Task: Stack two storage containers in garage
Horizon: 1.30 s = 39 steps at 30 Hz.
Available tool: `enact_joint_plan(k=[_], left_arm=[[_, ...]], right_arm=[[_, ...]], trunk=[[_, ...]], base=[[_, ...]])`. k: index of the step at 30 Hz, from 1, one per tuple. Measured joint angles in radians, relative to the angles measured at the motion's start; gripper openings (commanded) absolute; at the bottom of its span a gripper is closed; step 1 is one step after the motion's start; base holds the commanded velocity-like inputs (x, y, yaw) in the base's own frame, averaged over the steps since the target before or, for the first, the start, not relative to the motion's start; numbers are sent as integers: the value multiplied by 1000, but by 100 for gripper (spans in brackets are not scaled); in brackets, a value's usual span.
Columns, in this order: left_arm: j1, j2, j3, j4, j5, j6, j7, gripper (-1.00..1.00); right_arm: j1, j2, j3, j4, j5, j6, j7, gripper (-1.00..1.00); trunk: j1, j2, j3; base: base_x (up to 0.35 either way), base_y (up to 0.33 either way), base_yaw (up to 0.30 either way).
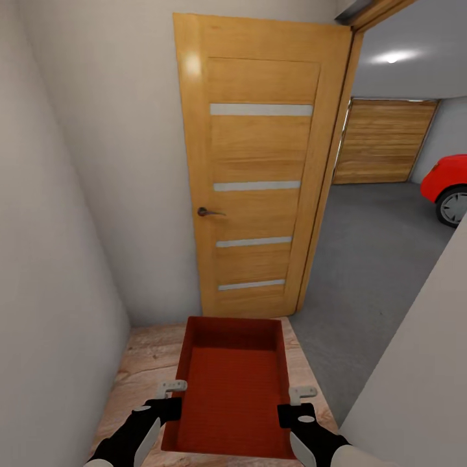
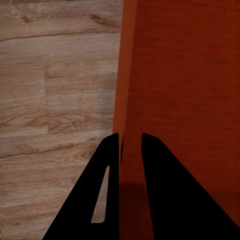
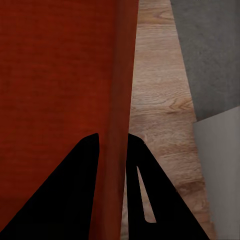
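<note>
Both end effectors, left [image 1: 170,397] and right [image 1: 299,401], clamp the side walls of an orange-red storage container [image 1: 233,383] above wood planks [image 1: 143,363], facing an open wooden door [image 1: 259,168]; beyond lie grey concrete floor [image 1: 370,259] and a red car [image 1: 447,185].

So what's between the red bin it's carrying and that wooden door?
In the head view, nothing visible separates the storage container from the open wooden door.
</note>
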Motion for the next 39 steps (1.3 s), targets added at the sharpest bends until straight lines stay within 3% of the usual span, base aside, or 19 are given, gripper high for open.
enact_joint_plan(k=[20,39], left_arm=[[0,0,0,1,-2,3,-1,-100],[0,0,0,-10,-3,0,-1,-100]], right_arm=[[0,2,-1,6,-2,-3,2,-100],[0,-3,-1,-9,0,-3,-2,-100]], trunk=[[0,0,0],[0,0,0]], base=[[125,291,-5],[15,19,-265]])
